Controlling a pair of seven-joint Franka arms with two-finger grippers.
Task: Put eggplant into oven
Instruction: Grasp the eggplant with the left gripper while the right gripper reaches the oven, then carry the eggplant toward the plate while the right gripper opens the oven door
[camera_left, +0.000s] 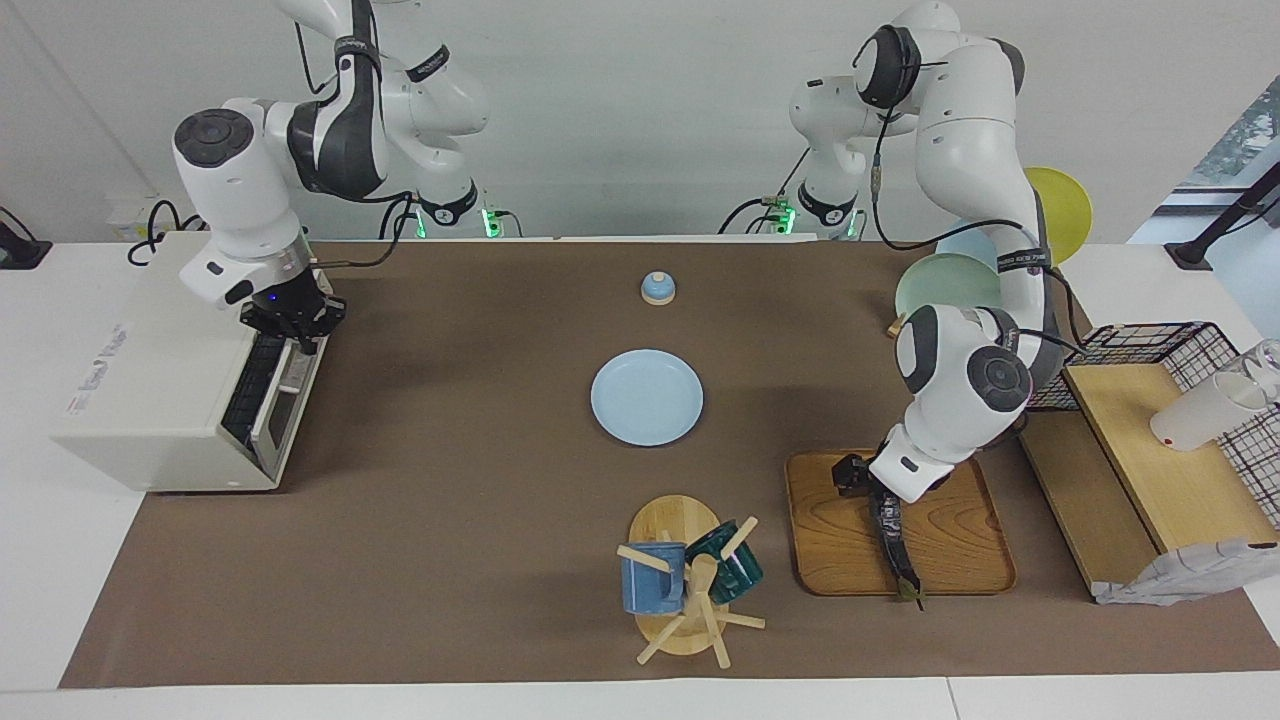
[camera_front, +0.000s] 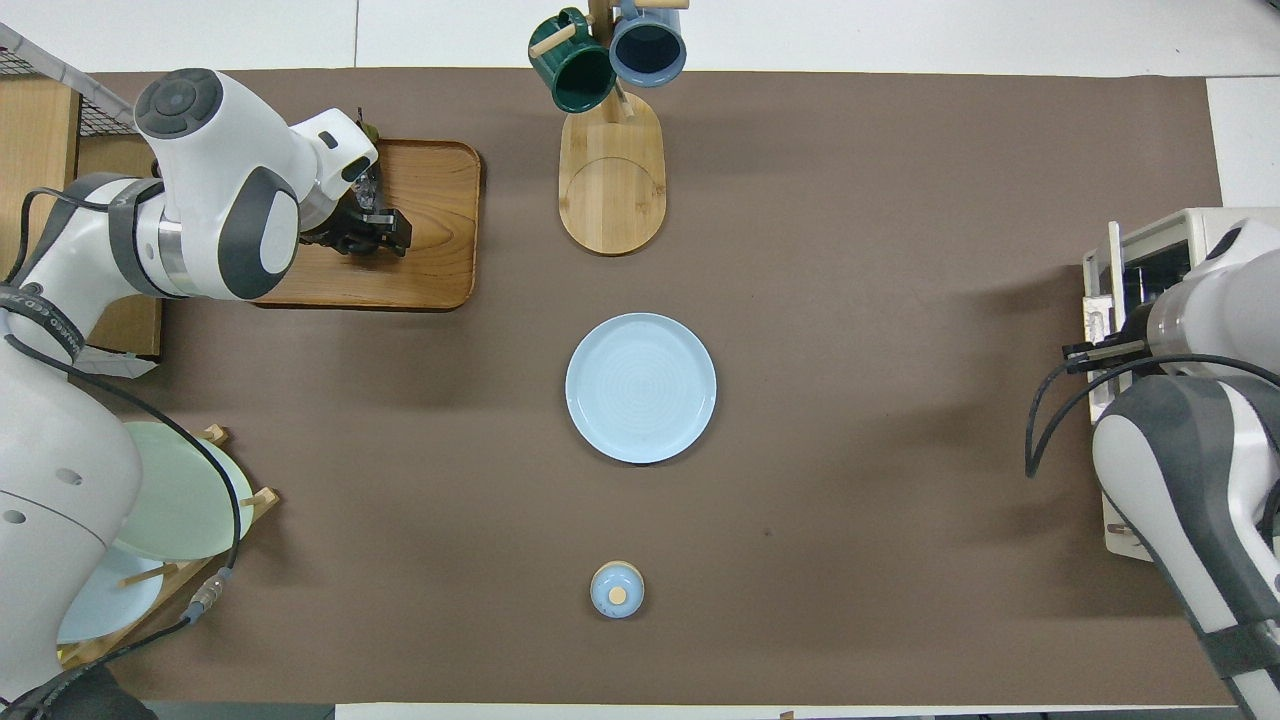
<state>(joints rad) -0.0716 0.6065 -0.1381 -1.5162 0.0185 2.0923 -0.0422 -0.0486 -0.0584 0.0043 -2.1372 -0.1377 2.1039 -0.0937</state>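
The dark purple eggplant (camera_left: 897, 548) lies lengthwise over the wooden tray (camera_left: 960, 540) at the left arm's end of the table, its stem tip at the tray's edge farthest from the robots. My left gripper (camera_left: 878, 500) is closing on the end of the eggplant nearest the robots. In the overhead view the left gripper (camera_front: 365, 232) and arm hide most of the eggplant (camera_front: 368, 135). The off-white oven (camera_left: 150, 390) stands at the right arm's end. My right gripper (camera_left: 298, 335) is at the top edge of its dark door, which stands nearly upright.
A light blue plate (camera_left: 646, 397) sits mid-table, with a small blue knobbed lid (camera_left: 657, 288) nearer the robots. A mug tree (camera_left: 685, 580) with two mugs stands beside the tray. A plate rack (camera_left: 950, 285) and a wire basket on a wooden shelf (camera_left: 1160, 450) flank the left arm.
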